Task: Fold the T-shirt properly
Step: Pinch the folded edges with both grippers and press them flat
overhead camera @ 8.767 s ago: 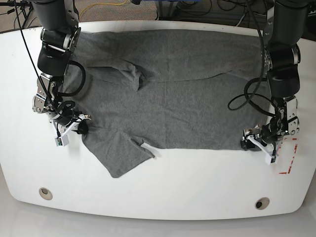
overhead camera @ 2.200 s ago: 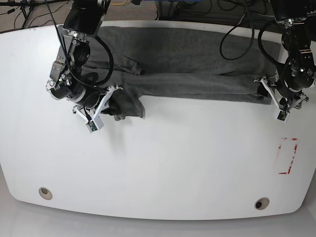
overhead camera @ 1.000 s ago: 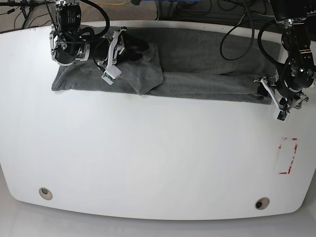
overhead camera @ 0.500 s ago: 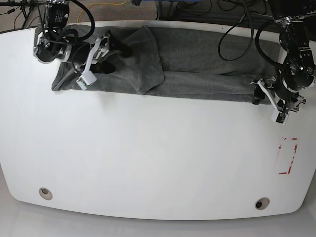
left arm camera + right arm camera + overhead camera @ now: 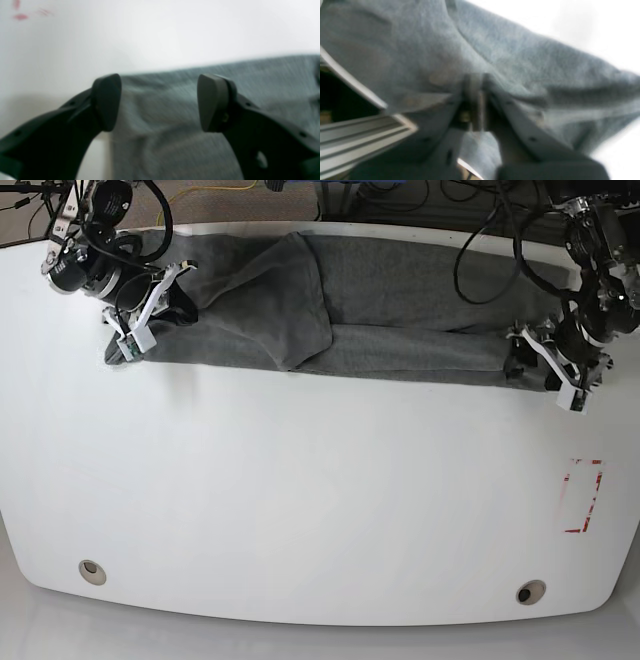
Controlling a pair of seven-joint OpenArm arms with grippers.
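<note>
The grey T-shirt (image 5: 400, 320) lies as a long folded band along the table's far edge, with one flap doubled over near its left third. At the band's left end my right gripper (image 5: 165, 305) is shut. In the right wrist view the fingers (image 5: 473, 100) are pressed together above the T-shirt (image 5: 520, 62), with no cloth between them. My left gripper (image 5: 528, 365) sits at the band's right end. Its fingers (image 5: 106, 102) stand wide apart and open over the T-shirt's (image 5: 175, 140) near corner, holding nothing.
The white table (image 5: 320, 500) stretches toward me in front of the shirt. A red tape rectangle (image 5: 583, 495) marks its right side. Two round holes (image 5: 92, 571) (image 5: 531, 592) sit near the front edge. Cables hang behind the far edge.
My right gripper has risen and moved toward the far edge, staying shut. The left gripper has stayed at the right end, still open.
</note>
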